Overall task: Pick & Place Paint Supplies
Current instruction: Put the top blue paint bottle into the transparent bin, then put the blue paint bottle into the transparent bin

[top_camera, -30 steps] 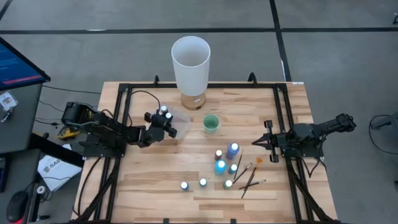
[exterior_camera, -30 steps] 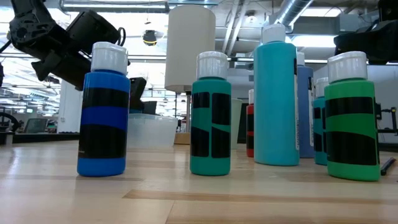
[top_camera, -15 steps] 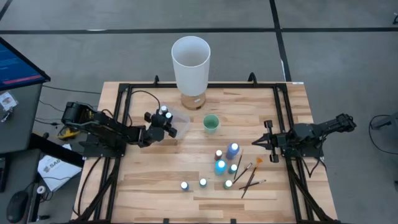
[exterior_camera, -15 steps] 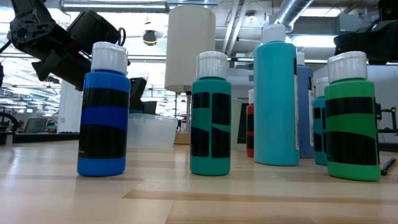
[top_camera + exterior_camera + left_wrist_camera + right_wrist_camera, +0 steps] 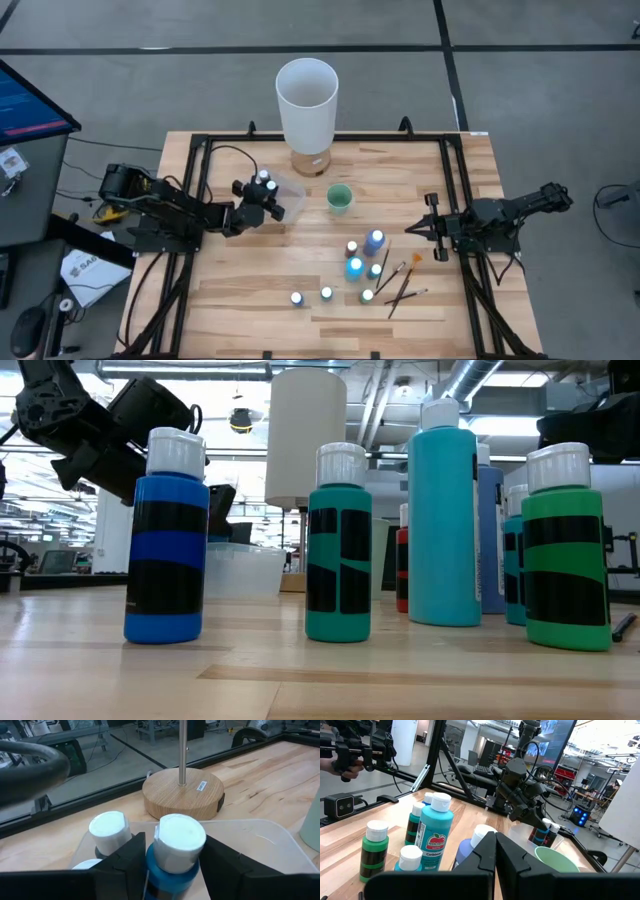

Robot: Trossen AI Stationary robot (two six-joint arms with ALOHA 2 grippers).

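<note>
1 blue bottle (image 5: 170, 851) in left claw (image 5: 170, 870), label hidden

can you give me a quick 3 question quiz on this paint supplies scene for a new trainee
1. True or false: the left gripper is shut on a blue paint bottle over the clear plastic container.

2. Multiple choice: where does the small green cup stand?
A. inside the clear container
B. on the table between the clear container and the right gripper
C. on top of the tall white cylinder

3. Fill in: in the right wrist view, the right gripper's fingers are pressed ____ with nothing between them.

Key: 1 true; 2 B; 3 together
</note>
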